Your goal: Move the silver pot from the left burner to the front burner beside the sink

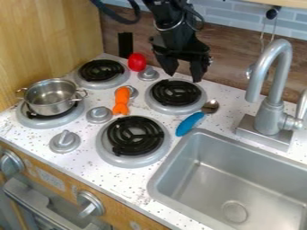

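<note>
The black gripper [184,75] hangs open above the back right burner [176,95], its two fingers apart with nothing between them. To its left, a red round object [137,62] stands near the back wall. An orange toy [121,100] lies between the burners, against a grey knob. A spoon with a blue handle [190,124] rests beside the sink's back left corner, its metal bowl towards the back wall. On the front left burner sits a small silver pot [50,97] with two handles.
The sink [237,179] takes up the lower right, with a tall grey faucet [277,85] behind it. Two further burners, at back left [101,72] and front right [134,140], and several grey knobs [64,141] occupy the stove top. A wooden panel [48,40] bounds the left.
</note>
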